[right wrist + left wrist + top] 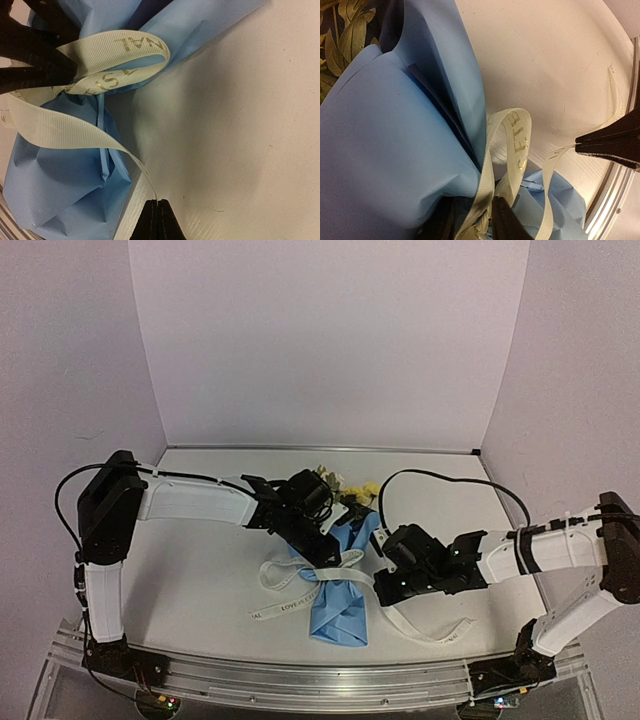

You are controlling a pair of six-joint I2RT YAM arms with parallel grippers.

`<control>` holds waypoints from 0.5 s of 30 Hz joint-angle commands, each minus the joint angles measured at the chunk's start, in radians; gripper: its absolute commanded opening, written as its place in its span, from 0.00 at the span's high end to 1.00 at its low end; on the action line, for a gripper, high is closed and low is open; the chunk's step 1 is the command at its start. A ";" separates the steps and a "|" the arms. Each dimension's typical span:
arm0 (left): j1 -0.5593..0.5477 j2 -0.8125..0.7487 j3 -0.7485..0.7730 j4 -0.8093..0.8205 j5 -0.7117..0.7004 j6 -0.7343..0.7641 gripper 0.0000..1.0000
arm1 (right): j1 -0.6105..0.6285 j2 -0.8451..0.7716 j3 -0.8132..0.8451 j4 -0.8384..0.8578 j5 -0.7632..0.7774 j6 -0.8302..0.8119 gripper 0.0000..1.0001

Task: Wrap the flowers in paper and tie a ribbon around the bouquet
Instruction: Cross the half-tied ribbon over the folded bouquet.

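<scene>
Lab booth — plain white walls (330, 340)

Soft even light; the ribbon (514, 145) blurs at close range.

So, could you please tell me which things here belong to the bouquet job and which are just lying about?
Belongs to the job: flowers, paper around their stems, ribbon, left hand and right hand, the right one pinching the ribbon.
Not part of it: table, metal rail at its near edge, black cable.

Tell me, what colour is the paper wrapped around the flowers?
Light blue. The paper shows best in the left wrist view.
</scene>
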 commanded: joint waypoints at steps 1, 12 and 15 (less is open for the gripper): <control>0.000 -0.004 0.023 0.004 -0.030 0.006 0.86 | 0.005 -0.043 0.013 0.014 0.004 0.007 1.00; 0.005 -0.143 -0.065 0.098 -0.026 -0.038 1.00 | 0.003 -0.046 0.079 -0.069 0.098 0.063 1.00; 0.010 -0.178 -0.086 0.108 -0.030 -0.048 1.00 | 0.004 -0.042 0.086 -0.089 0.111 0.078 1.00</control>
